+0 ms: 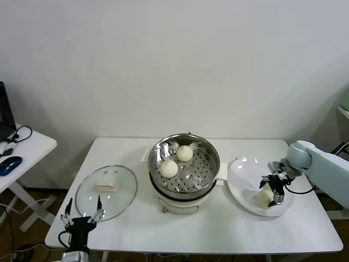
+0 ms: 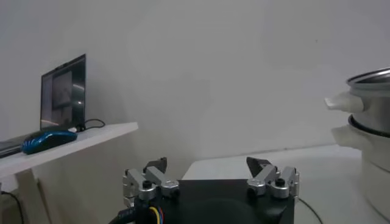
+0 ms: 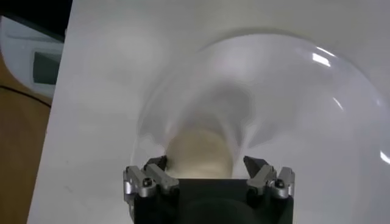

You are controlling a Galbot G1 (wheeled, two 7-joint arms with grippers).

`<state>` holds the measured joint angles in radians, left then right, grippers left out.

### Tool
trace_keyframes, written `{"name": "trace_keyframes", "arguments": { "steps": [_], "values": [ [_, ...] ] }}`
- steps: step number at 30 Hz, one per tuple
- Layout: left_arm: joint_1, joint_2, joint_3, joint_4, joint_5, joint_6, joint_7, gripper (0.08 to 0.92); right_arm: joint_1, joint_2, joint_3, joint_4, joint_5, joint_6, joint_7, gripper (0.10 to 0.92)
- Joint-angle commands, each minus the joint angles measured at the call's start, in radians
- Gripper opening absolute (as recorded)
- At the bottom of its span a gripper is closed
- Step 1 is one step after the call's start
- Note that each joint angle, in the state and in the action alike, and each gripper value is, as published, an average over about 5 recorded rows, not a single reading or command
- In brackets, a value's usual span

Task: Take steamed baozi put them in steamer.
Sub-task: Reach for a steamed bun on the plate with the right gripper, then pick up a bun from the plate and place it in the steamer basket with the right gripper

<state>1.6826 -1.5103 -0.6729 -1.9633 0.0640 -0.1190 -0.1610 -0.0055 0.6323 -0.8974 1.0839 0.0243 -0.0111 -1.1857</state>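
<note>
Right gripper [image 3: 206, 169], jaws spread, straddles one steamed baozi [image 3: 200, 152] on the plate [image 3: 317, 109]; left gripper [image 1: 82, 213], open, holds nothing.

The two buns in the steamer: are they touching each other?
Apart. The head view shows bare steel between one bun and the other bun in the steamer.

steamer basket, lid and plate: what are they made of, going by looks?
Steamer: looks like polished stainless steel, with mirror glints and a perforated floor, on a cream base that is probably plastic.
Lid: apparently clear glass, since the table shows through it, with a metal-looking rim and a pale knob.
Plate: glossy white, ceramic or melamine; the highlights alone can't settle which.
</note>
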Motion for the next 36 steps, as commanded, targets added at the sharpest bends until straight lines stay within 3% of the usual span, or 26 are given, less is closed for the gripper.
{"name": "trace_keyframes", "arguments": {
  "steps": [1, 14, 24, 36],
  "values": [
    [-0.002, 0.002, 0.001, 0.002, 0.0, 0.0, 0.0, 0.823, -0.011, 0.003, 0.013, -0.011, 0.008, 0.0, 0.001, 0.823],
    [-0.002, -0.001, 0.005, 0.001, 0.002, 0.0, -0.001, 0.823, -0.013, -0.01, 0.015, 0.0, 0.015, -0.007, -0.002, 0.811],
    [0.001, -0.003, 0.005, 0.001, 0.002, -0.002, -0.001, 0.823, -0.016, -0.007, 0.018, -0.004, 0.016, -0.009, 0.001, 0.719],
    [0.001, -0.004, 0.005, 0.005, 0.0, -0.005, -0.002, 0.823, -0.007, -0.007, 0.015, 0.002, 0.009, -0.009, -0.003, 0.7]
  ]
}}
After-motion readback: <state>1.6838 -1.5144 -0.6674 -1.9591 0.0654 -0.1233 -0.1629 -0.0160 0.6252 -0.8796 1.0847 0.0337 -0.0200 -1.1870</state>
